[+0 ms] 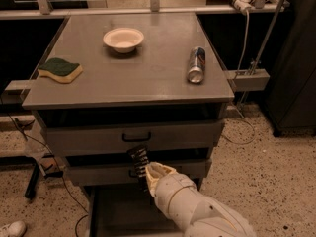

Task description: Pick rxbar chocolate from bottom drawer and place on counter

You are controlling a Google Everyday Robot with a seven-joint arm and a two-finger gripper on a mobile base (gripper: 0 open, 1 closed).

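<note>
My gripper [140,160] is at the end of the cream-coloured arm [187,206] that reaches in from the bottom right. Its tip is in front of the middle drawer [98,174], above the open bottom drawer [116,212]. The bottom drawer is a plain grey tray pulled out at the bottom edge of the camera view, and the arm covers part of it. I cannot make out the rxbar chocolate, either in the drawer or at the gripper's tip. The counter [148,73] is the flat grey top of the cabinet.
On the counter are a white bowl [123,39] at the back, a green and yellow sponge [60,69] at the left and a silver-blue can [196,64] lying at the right. The top drawer [133,138] is shut. Cables and a metal frame stand to the right.
</note>
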